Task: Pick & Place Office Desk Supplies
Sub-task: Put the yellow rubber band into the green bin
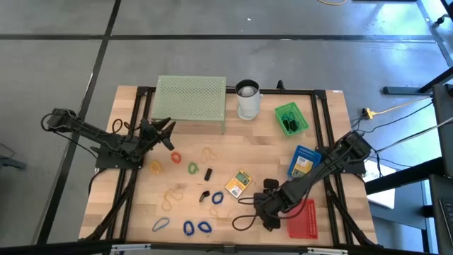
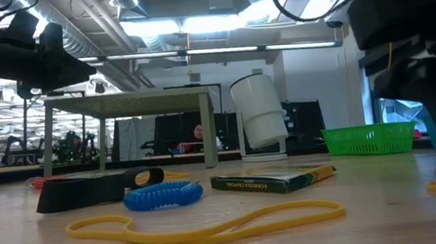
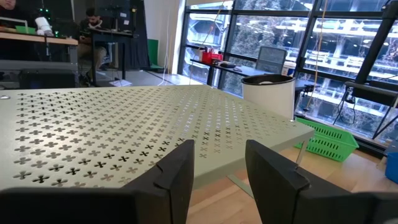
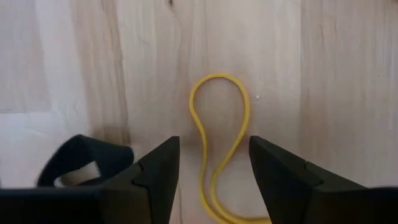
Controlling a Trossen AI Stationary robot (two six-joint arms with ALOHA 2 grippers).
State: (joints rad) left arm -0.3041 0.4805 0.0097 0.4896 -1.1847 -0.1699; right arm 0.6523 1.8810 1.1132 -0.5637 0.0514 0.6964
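Lying flat on the wooden table (image 1: 333, 142), a yellow rubber band (image 4: 217, 155) is seen right under the right gripper (image 4: 214, 180), in the gap between its two fingers. The fingers (image 4: 155, 168) are held apart and nothing is gripped; the band is not touched as far as can be told. A black band (image 4: 74, 158) is seen just beside it.

More small supplies are spread over the middle of the table: blue bands (image 1: 197, 227), a green band (image 1: 192, 168), a red band (image 1: 175, 156), tan bands (image 1: 172, 196), a black clip (image 1: 208, 173) and a small yellow card pack (image 1: 239, 183). A blue box (image 1: 304, 162) and a red piece (image 1: 302, 218) are found near the right arm.

At the back of the table, a pale green mesh stand (image 1: 191, 103), a white cup (image 1: 248, 100) and a green basket (image 1: 291, 118) are lined up.

The left gripper (image 1: 166, 132) is held in the air near the front edge of the stand, its fingers (image 3: 171, 174) apart and empty. People are seen far off in the room.
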